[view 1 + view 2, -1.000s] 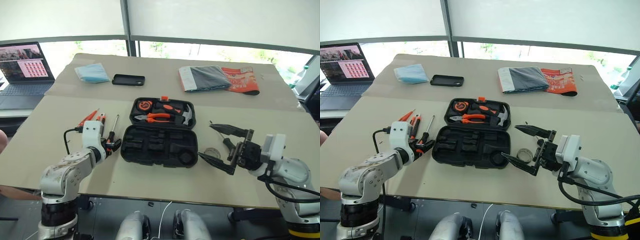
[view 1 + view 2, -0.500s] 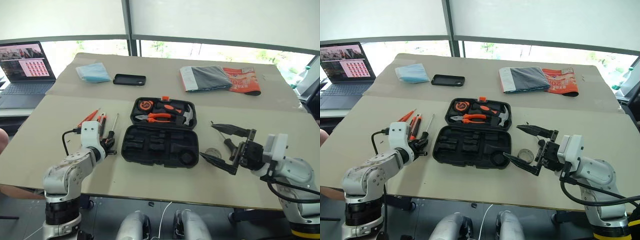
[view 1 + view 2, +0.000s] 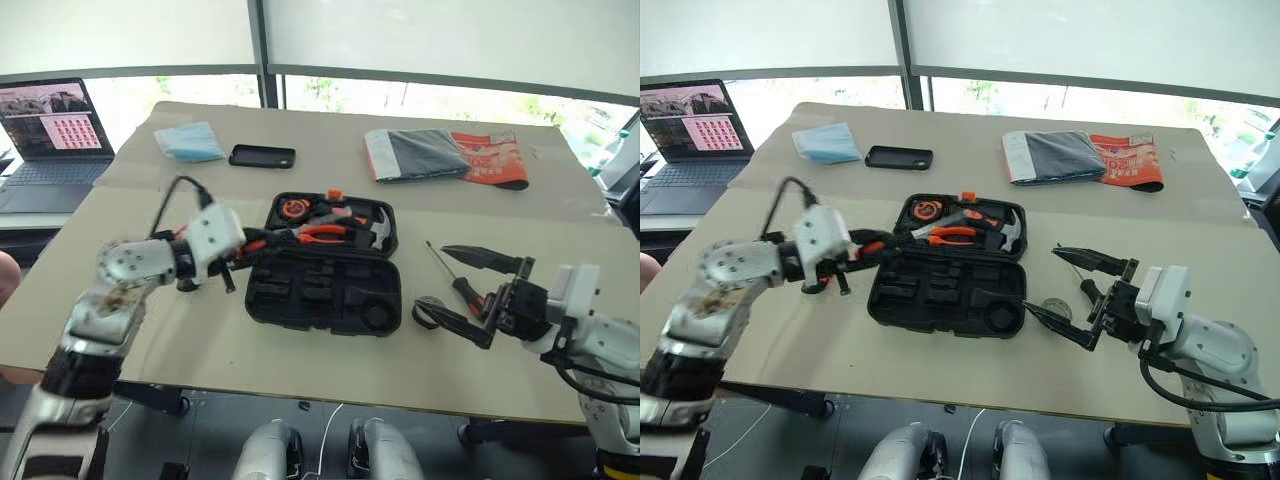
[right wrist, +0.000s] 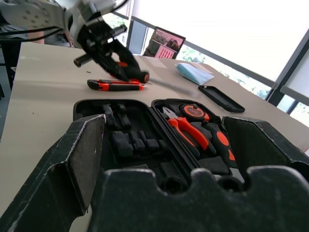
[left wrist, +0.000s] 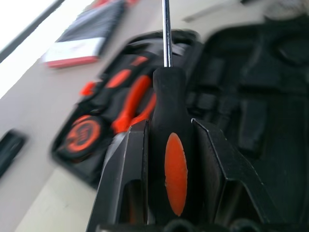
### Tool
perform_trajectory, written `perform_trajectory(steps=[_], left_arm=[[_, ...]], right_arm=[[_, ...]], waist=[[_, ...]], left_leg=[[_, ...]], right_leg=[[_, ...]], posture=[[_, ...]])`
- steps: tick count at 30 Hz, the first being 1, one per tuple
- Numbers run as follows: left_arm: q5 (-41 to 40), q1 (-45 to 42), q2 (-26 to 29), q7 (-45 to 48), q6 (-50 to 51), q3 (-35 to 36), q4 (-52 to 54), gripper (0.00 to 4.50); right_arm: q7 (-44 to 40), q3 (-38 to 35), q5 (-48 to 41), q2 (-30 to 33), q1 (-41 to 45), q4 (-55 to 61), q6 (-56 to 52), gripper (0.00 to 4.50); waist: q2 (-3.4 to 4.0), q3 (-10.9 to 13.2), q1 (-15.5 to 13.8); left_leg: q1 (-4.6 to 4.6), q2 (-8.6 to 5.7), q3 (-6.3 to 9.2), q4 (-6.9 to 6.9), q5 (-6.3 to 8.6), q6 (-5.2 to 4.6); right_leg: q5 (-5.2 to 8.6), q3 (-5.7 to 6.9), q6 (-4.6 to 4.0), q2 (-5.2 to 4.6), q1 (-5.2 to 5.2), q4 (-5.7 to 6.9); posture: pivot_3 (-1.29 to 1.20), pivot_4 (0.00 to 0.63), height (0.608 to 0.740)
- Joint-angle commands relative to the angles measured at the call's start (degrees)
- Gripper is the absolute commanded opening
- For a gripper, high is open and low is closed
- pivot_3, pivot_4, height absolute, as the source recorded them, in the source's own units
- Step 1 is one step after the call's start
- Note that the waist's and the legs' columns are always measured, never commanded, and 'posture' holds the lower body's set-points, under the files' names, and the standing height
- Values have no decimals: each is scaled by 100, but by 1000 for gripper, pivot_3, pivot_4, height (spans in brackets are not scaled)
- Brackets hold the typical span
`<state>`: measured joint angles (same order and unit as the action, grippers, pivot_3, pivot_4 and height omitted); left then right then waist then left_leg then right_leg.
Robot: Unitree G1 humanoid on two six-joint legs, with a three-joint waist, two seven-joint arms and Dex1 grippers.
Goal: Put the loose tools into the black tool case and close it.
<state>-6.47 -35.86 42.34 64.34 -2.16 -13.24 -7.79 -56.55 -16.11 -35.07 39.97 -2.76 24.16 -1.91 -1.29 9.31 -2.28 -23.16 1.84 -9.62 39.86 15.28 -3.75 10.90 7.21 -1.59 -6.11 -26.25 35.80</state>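
Left tool (image 3: 868,248) clamped on orange-and-black screwdriver (image 5: 170,145), handle pinched between both fingers, shaft pointing over open black tool case (image 3: 945,295). Case lies open mid-counter (image 3: 940,380); pliers (image 3: 952,234) and hammer (image 3: 1005,232) sit in far half, near half has bare slots. Right tool (image 3: 1077,295) spread wide, holds nothing, hovers just right of case. Second screwdriver (image 3: 450,280) and tape roll (image 3: 1050,309) on counter by right tool. Utility knife (image 4: 115,85) on counter left of case.
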Motion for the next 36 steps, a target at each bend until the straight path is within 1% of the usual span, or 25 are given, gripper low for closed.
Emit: perform_trajectory(steps=[1, 5, 11, 19, 25, 27, 29, 31, 33, 34, 36], left_arm=[[646, -782, -314, 140, -786, -404, -1113, 889], [994, -1269, -778, 170, -1416, -672, -2083, 889], [1148, -1443, -1104, 226, -1760, -720, -2591, 889], [1502, -1442, -1078, 100, -1735, -764, -2830, 889], [1542, -1440, -1039, 72, -1661, -695, -2882, 889], [1566, -1454, -1049, 83, -1705, -722, -2937, 889], [1522, -1440, -1096, 146, -1635, -733, -2952, 889], [1328, -1403, -1208, 117, -1641, -615, -2892, 1897], [1148, -1382, -1316, -70, -1813, -411, -2845, 2513], [959, -1352, -1384, -107, -1711, -250, -2762, 2873], [692, -1292, -1458, -80, -1462, -41, -2598, 3533]], right_arm=[[0, -133, -61, -6, -19, 103, 35, 4500], [54, -129, 3, -106, -198, 204, 98, 4500], [131, -124, 41, -157, -344, 342, 93, 4500], [282, -118, 50, -163, -435, 504, 38, 4500], [347, -59, 42, -147, -407, 547, -7, 4500], [363, -30, 37, -140, -387, 561, -32, 4500], [375, 4, 40, -135, -369, 565, -50, 4500], [384, 28, 34, -128, -351, 561, -68, 4500], [392, 41, 15, -114, -349, 568, -98, 4500], [392, 46, 3, -106, -355, 578, -122, 4500], [390, 47, -12, -100, -371, 597, -159, 4500]], waist=[[-1, 0, -2], [-2, 1, 10], [-5, 3, 57], [-5, 3, 66], [-5, 3, 75], [-5, 3, 80], [-5, 3, 87], [-5, 3, 91], [-5, 3, 82], [-5, 3, 69], [-5, 3, 59]], left_leg=[[-2, 0, 0, 2, -1, -7], [-6, -2, -2, 13, 6, -33], [-17, -2, -3, 42, 16, -49], [-12, -3, 0, 58, 47, -102], [-10, -3, 0, 61, 45, -99], [-11, -2, -1, 65, 30, -73], [-12, -2, -1, 75, 31, -74], [-12, -2, -1, 81, 34, -79], [-14, -2, -1, 86, 42, -93], [-17, -2, 1, 89, 53, -112], [-23, -2, 2, 98, 51, -107]], right_leg=[[0, 1, 1, 6, 0, 0], [-1, 1, 9, 9, 3, -1], [1, -2, 26, 6, 3, 1], [-13, -9, 49, -4, 11, 5], [-14, -9, 48, -3, 12, 8], [-14, -10, 48, -3, 12, 8], [-14, -9, 48, -3, 13, 13], [-14, -10, 49, -3, 14, 16], [-14, -9, 49, -6, 14, 18], [-14, -8, 49, -7, 14, 18], [-15, -7, 51, -10, 13, 18]], posture=[[0, 150, 740], [0, 150, 740], [0, 150, 740], [0, 150, 740], [0, 150, 740], [0, 150, 740], [0, 150, 740], [0, 150, 740], [0, 150, 740], [0, 150, 740], [0, 150, 740]])
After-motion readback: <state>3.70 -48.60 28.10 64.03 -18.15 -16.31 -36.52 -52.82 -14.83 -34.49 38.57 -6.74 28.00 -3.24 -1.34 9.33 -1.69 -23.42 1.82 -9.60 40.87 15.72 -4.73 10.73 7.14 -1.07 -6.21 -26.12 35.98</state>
